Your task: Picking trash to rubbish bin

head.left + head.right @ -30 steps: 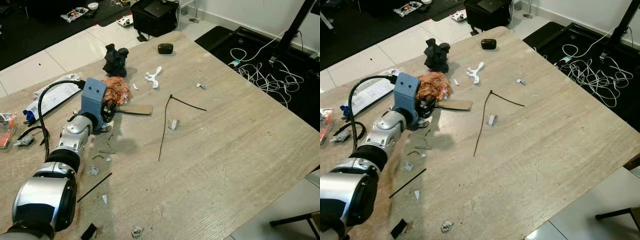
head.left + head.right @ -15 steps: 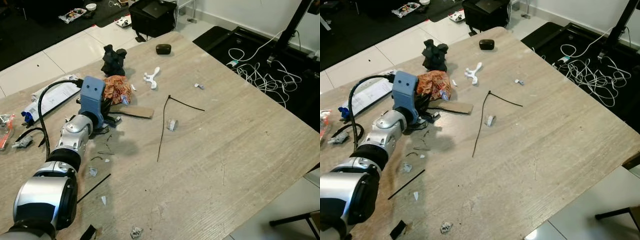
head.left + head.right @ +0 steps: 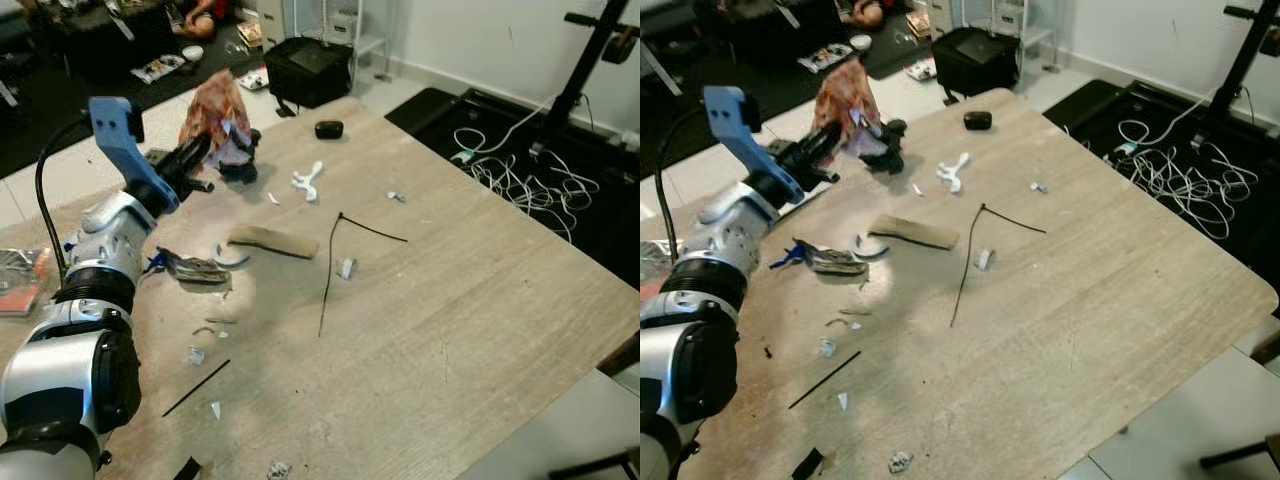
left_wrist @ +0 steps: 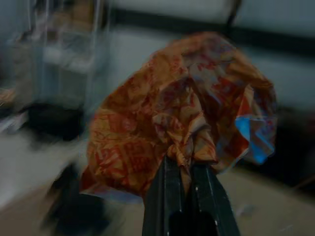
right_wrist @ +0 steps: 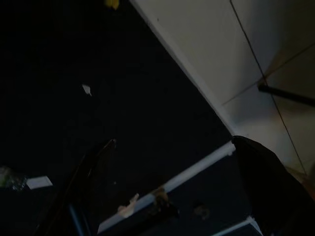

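A crumpled orange-red wrapper (image 3: 214,112) hangs in the air above the far left part of the wooden table (image 3: 480,300). My left gripper (image 3: 198,152) is shut on its lower edge, arm raised and stretched toward the far side. In the left wrist view the wrapper (image 4: 182,103) bunches just beyond the closed black fingers (image 4: 165,196), with a blue scrap on one side. On the table lie a brown cardboard strip (image 3: 272,240), a thin black tie (image 3: 335,262), a white plastic piece (image 3: 305,180) and a flattened dark wrapper (image 3: 195,268). My right arm hangs idle.
A black lumpy object (image 3: 242,166) and a small black case (image 3: 328,129) sit near the table's far edge. Small scraps dot the near left. A black bag (image 3: 312,68) stands on the floor beyond, and white cables (image 3: 520,160) lie to the right. The right wrist view is dark, with pale tiles (image 5: 256,64).
My left gripper has lifted the orange wrapper off the table, up and toward the far left. The flattened dark wrapper and a white ring now show where it lay. The camera has shifted slightly.
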Robot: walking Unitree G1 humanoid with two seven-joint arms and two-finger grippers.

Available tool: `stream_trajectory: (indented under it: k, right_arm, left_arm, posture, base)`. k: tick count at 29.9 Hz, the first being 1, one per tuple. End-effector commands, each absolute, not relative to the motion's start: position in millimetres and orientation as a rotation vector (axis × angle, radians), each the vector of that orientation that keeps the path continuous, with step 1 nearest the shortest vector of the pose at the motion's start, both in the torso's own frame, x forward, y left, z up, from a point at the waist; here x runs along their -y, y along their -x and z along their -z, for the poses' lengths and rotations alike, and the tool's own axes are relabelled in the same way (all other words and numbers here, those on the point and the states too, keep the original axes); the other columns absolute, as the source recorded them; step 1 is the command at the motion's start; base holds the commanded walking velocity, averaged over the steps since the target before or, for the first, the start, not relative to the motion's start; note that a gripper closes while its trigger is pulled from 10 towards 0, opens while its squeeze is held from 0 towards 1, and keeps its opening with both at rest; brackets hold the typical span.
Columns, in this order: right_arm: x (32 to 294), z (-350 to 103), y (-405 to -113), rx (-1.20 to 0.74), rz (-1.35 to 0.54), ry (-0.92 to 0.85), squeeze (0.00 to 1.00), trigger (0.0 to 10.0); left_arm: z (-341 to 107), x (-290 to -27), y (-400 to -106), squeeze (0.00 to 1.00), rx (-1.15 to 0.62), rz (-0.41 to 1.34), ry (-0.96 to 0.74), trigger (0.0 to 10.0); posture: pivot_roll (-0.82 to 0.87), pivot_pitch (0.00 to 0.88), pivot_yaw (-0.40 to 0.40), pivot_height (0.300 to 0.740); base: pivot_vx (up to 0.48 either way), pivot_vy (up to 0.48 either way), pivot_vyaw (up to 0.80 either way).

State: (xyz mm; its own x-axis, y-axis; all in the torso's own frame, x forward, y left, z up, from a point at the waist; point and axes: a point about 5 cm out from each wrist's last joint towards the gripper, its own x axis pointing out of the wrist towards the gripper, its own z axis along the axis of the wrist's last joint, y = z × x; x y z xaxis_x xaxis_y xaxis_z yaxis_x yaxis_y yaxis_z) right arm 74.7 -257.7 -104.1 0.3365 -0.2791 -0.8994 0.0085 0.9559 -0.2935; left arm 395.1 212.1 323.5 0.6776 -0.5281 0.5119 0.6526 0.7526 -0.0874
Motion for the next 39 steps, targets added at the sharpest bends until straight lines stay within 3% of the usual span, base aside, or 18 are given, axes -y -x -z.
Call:
stream_trajectory:
  k: [1, 8, 10, 11, 12, 13, 14, 16, 24, 39]
  right_arm:
    - [252, 109, -61, -1.275, 0.185, 0.230, 0.00, 10.0]
    - [249, 107, -75, -1.254, 0.173, 0.226, 0.00, 10.0]
    - [249, 107, -80, -1.248, 0.170, 0.228, 0.00, 10.0]
    - [249, 107, -80, -1.248, 0.170, 0.228, 0.00, 10.0]
    - [250, 106, -82, -1.245, 0.169, 0.230, 0.00, 10.0]
    - [250, 106, -82, -1.245, 0.169, 0.230, 0.00, 10.0]
    - [251, 106, -83, -1.245, 0.168, 0.232, 0.00, 10.0]
    - [251, 106, -83, -1.252, 0.162, 0.235, 0.00, 10.0]
    - [251, 106, -83, -1.260, 0.157, 0.237, 0.00, 10.0]
    - [250, 106, -83, -1.264, 0.161, 0.250, 0.00, 10.0]
  left_arm:
    - [-327, -225, -388, 0.00, 0.518, 0.712, 0.302, 0.0]
    - [-302, -208, -368, 0.00, 0.536, 0.944, 0.507, 0.0]
    - [-277, -191, -357, 0.00, 0.494, 1.017, 0.572, 3.0]
    - [-277, -191, -357, 0.00, 0.494, 1.017, 0.572, 3.0]
    - [-257, -177, -350, 0.00, 0.451, 1.054, 0.639, 7.2]
    - [-257, -177, -350, 0.00, 0.451, 1.054, 0.639, 7.2]
    - [-249, -171, -347, 0.00, 0.433, 1.058, 0.661, 10.0]
    - [-232, -149, -343, 0.00, 0.358, 1.053, 0.726, 10.0]
    - [-211, -116, -334, 0.00, 0.250, 1.060, 0.809, 10.0]
    - [-215, -90, -323, 0.00, 0.220, 1.096, 0.830, 10.0]
  posture:
    - [-0.31, 0.178, 0.144, 0.740]
    - [-0.29, 0.143, 0.138, 0.740]
    - [-0.28, 0.138, 0.136, 0.740]
    - [-0.28, 0.138, 0.136, 0.740]
    - [-0.28, 0.133, 0.132, 0.740]
    - [-0.28, 0.133, 0.132, 0.740]
    - [-0.27, 0.130, 0.130, 0.740]
    - [-0.27, 0.128, 0.127, 0.740]
    - [-0.27, 0.116, 0.125, 0.740]
    - [-0.27, 0.105, 0.117, 0.740]
  base:
    - [0.000, 0.000, 0.00]
    - [0.000, 0.000, 0.00]
    - [0.000, 0.000, 0.00]
    - [0.000, 0.000, 0.00]
    - [0.000, 0.000, 0.00]
    - [0.000, 0.000, 0.00]
    - [0.000, 0.000, 0.00]
    - [0.000, 0.000, 0.00]
    - [-0.065, 0.000, 0.00]
    - [-0.331, 0.000, 0.00]
